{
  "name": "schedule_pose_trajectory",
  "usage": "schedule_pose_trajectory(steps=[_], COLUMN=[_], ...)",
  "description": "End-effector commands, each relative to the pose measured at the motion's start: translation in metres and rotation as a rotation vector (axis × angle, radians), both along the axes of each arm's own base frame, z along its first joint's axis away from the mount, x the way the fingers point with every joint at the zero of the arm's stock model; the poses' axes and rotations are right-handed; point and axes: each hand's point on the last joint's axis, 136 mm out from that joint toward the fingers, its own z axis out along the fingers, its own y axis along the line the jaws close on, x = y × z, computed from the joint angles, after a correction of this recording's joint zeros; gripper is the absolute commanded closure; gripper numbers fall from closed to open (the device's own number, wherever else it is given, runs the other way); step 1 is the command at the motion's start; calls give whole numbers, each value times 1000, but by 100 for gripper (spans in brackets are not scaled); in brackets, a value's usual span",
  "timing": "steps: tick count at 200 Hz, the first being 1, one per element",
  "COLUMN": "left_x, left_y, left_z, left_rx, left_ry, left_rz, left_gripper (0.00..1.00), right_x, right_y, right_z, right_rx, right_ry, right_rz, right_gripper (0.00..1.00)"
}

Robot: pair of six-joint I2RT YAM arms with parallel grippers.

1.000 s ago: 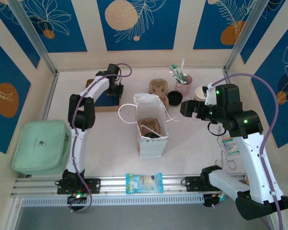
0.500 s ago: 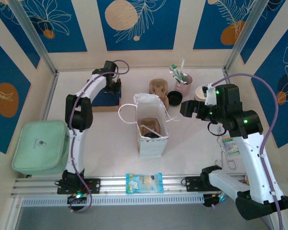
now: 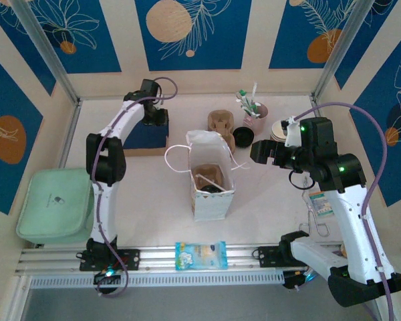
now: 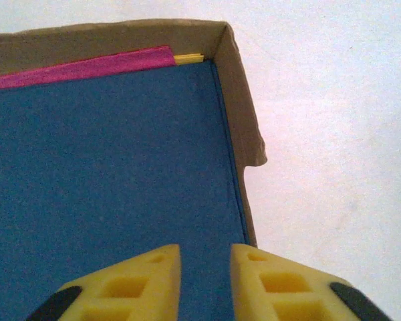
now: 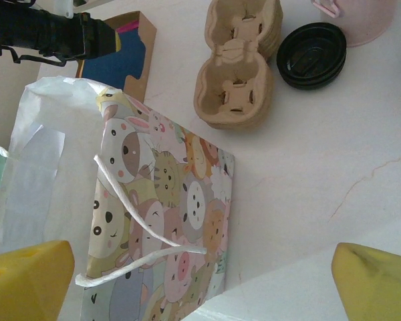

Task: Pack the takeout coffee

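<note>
Under left tool (image 4: 206, 253): blue sheet (image 4: 107, 167) in shallow cardboard box (image 4: 239, 100), pink and yellow edges at far wall; fingers a narrow gap apart, nothing between. Ahead of right tool (image 5: 200, 257), fingers spread wide and empty: animal-print paper bag (image 5: 160, 221), upright, mouth open. Farther ahead of that tool, pulp cup carriers (image 5: 237, 67) and black lids (image 5: 314, 53) on table (image 5: 307, 167). Low inside bag, takeout coffee (image 3: 212, 186), well apart from both tools; detail too small to tell.

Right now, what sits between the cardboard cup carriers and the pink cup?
A small stack of black lids, clearest in the right wrist view.
</note>
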Motion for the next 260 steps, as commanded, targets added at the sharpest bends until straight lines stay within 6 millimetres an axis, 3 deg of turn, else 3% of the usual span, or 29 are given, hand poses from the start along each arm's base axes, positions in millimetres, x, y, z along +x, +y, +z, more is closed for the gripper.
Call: schedule_pose_trajectory(steps=[1,84,260], left_x=[-5,-6,-9], left_y=[0,-10,-18], left_z=[-20,-48,-70], left_rx=[-8,-28,-23], left_ry=[62,108,144], left_rz=[-8,-20,-20], left_gripper=[68,66,68], right_x=[-5,-2,-4], right_y=[3,4,2], right_z=[-5,-6,-9], right_rx=[20,25,15], right_ry=[31,40,45], right_rz=[10,7,4], right_gripper=[1,1,1])
